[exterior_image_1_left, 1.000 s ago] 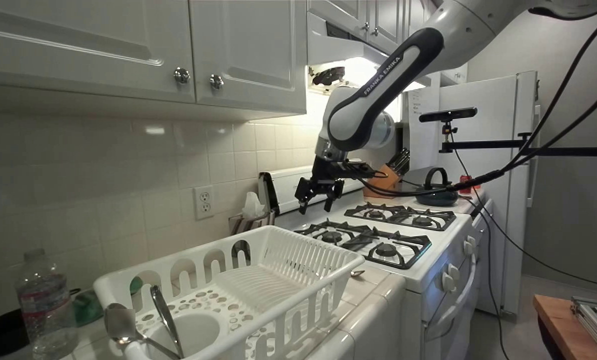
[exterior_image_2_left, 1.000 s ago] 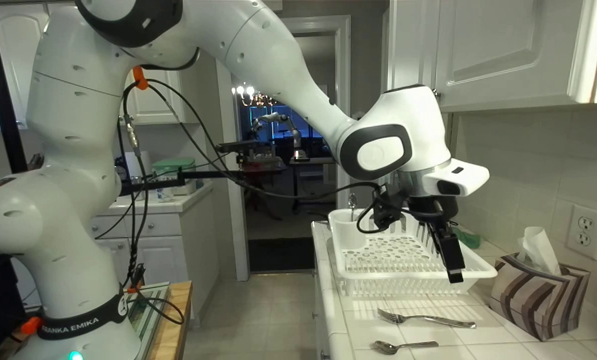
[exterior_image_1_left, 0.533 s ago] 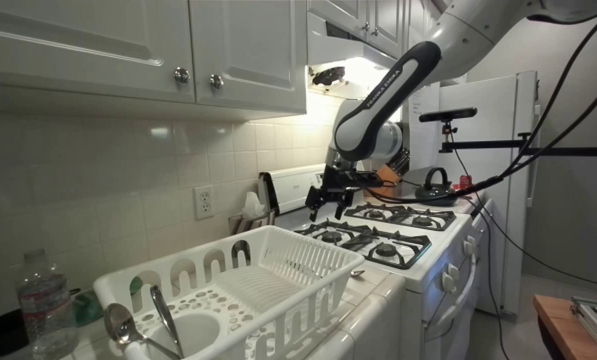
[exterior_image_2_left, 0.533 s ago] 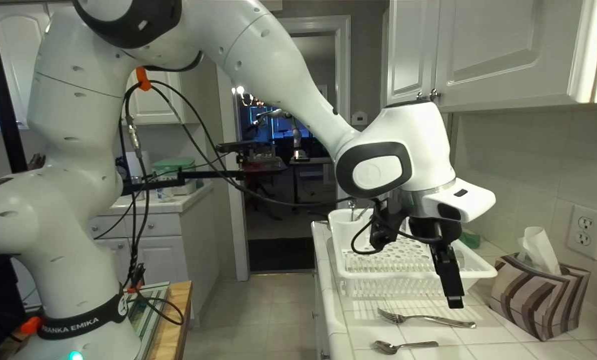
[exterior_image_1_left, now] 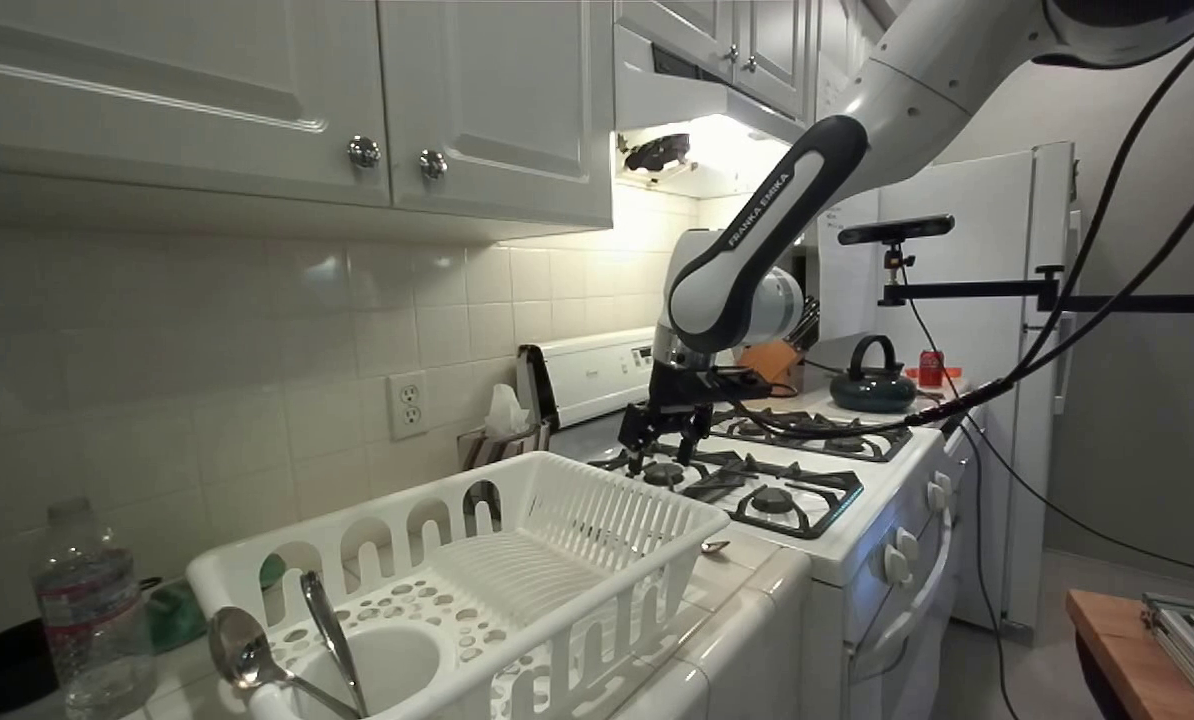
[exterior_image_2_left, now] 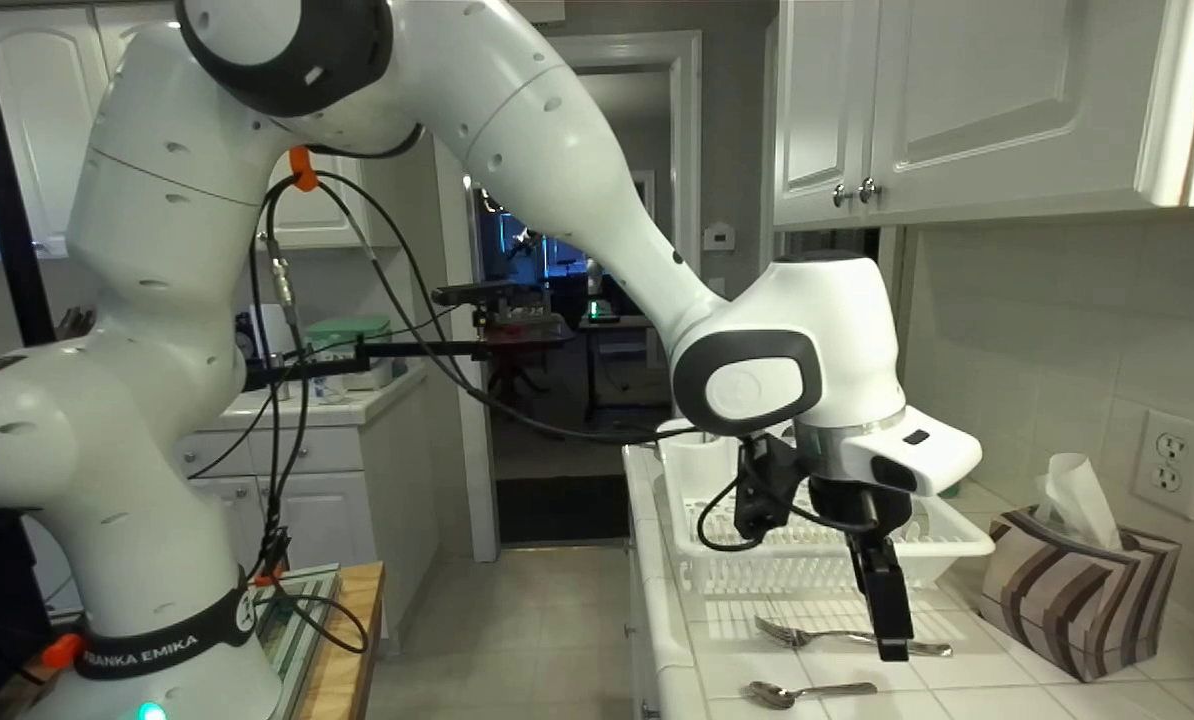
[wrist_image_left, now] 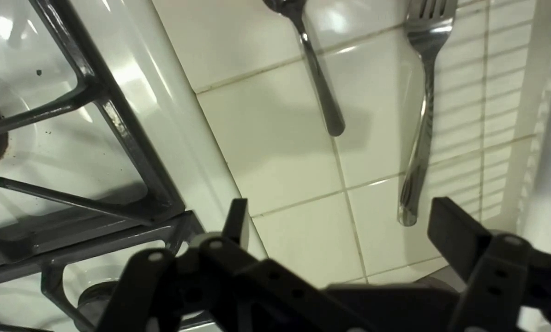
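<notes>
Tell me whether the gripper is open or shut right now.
Open. In the wrist view, the gripper has its fingers wide apart, with the tiled counter showing between them and nothing gripped.

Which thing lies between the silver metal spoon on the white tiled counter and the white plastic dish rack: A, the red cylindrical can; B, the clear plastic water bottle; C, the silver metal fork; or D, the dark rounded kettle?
C: the silver metal fork lies between the spoon and the dish rack, as the wrist view and an exterior view both show.
</notes>
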